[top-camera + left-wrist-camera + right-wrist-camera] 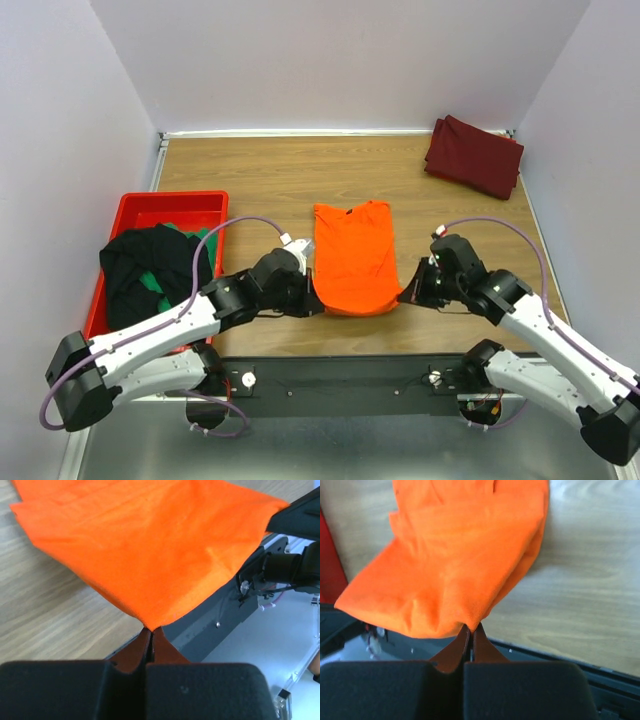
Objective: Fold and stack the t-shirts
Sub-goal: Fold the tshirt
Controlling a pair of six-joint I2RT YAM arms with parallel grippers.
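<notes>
The orange t-shirt lies mid-table, collar far, near hem raised. The left hand is clenched on its near-left corner. The right hand is clenched on its near-right corner.

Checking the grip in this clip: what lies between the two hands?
The orange t-shirt spans that stretch along its near hem, the left hand and right hand each shut on a corner. The top view shows it.

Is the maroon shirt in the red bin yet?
No, the maroon shirt lies folded at the far right corner of the table, well apart from the red bin.
</notes>
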